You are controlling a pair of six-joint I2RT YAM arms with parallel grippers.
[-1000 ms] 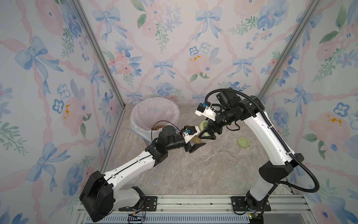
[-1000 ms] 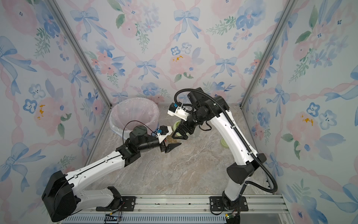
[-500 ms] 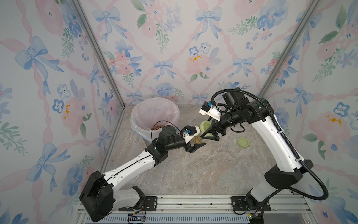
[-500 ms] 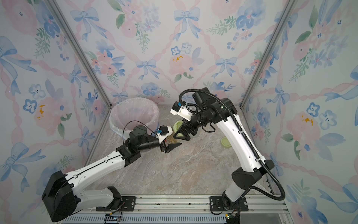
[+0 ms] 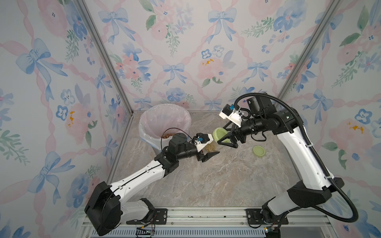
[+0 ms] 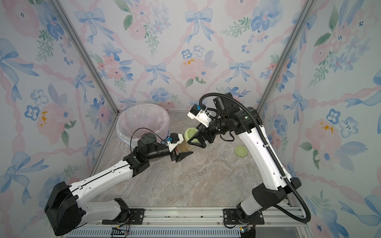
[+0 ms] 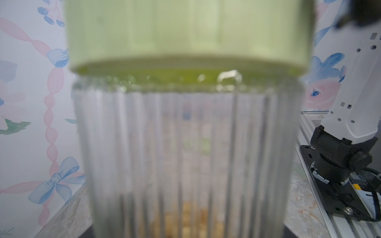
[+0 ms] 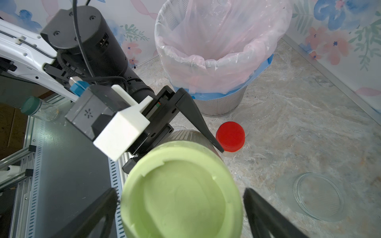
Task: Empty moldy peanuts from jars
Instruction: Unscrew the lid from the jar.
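1. The left gripper (image 5: 210, 150) is clamped on a ribbed clear jar (image 5: 214, 144). One black finger (image 8: 198, 119) lies along the jar's side. The jar is held lid-up between the two arms, near the front of the bin.
2. The jar's pale green lid (image 8: 181, 204) is on. Its top is plain moulded plastic with a raised ring and a small notch at the edge.
3. The right gripper (image 8: 181, 192) sits over that lid with its fingers (image 8: 261, 210) spread wide, one on either side of the rim. Whether they touch the rim cannot be told.
4. The peanuts (image 7: 185, 216) lie as a low tan layer at the jar's base, and in both top views they show through the glass.
5. More tan pieces (image 5: 167, 136) lie inside the bin (image 5: 142, 125), which is lined with a pink bag. A blue band runs round its mesh wall in the right wrist view.
6. A loose red lid lies on the marbled table (image 5: 206, 181) close to the bin's foot. A lidless jar (image 8: 317, 195) stands apart from it, its contents too blurred to tell.
7. A loose green lid (image 5: 258, 151) lies flat on the table beside the right arm.
8. For markings, a small white starburst sits on the dark camera box (image 8: 88, 113) on the left wrist. A bottle (image 8: 39, 108) with a dark green cap lies beyond the frame rail, and any print on it is too small to read.
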